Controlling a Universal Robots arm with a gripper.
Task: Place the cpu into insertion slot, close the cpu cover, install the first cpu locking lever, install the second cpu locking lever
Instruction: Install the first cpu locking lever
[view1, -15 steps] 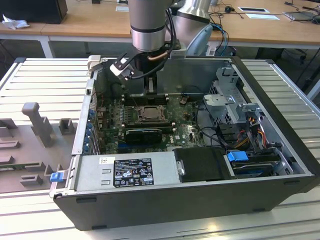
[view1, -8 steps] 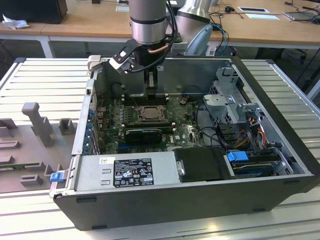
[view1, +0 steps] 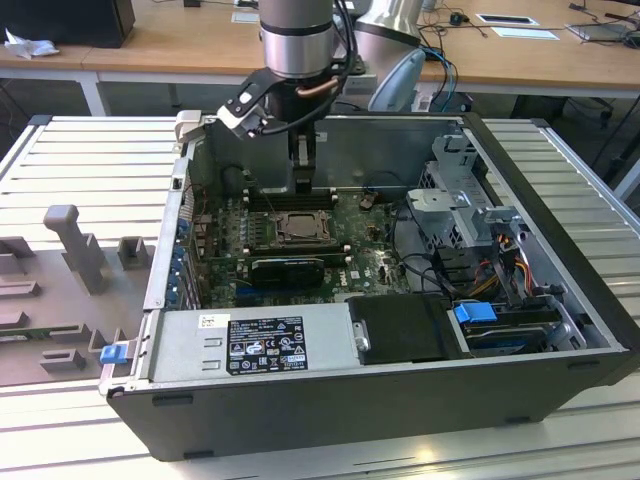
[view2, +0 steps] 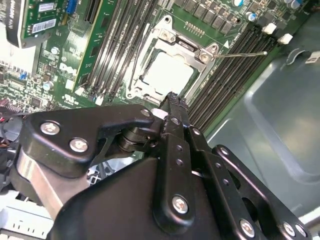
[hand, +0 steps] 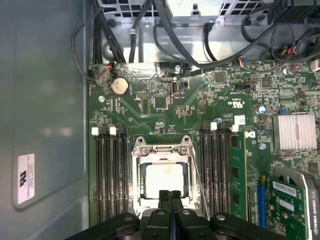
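The cpu (hand: 164, 181) shows as a pale square chip lying in the insertion slot (view1: 300, 226) on the green motherboard (hand: 200, 107). The cpu cover (hand: 161, 150), a silver frame, lies flat around the chip (view2: 167, 74). One thin locking lever (view2: 242, 54) juts out sideways from the socket's corner, over the memory slots. Another wire lever (hand: 200, 192) runs along the socket's side. My gripper (hand: 170, 196) hangs just over the socket's edge, shut with its fingertips (view2: 172, 100) pressed together and nothing between them. In the exterior view the gripper (view1: 303, 182) stands inside the open case, directly above the socket.
Long black memory slots (hand: 110, 175) flank the socket on both sides. An expansion card (hand: 290, 200) and a ribbed heatsink (hand: 295, 131) lie to one side. The case wall (hand: 45, 100) is close on the other. Cables (hand: 150, 30) and a drive cage (view1: 470, 215) fill the case's far end.
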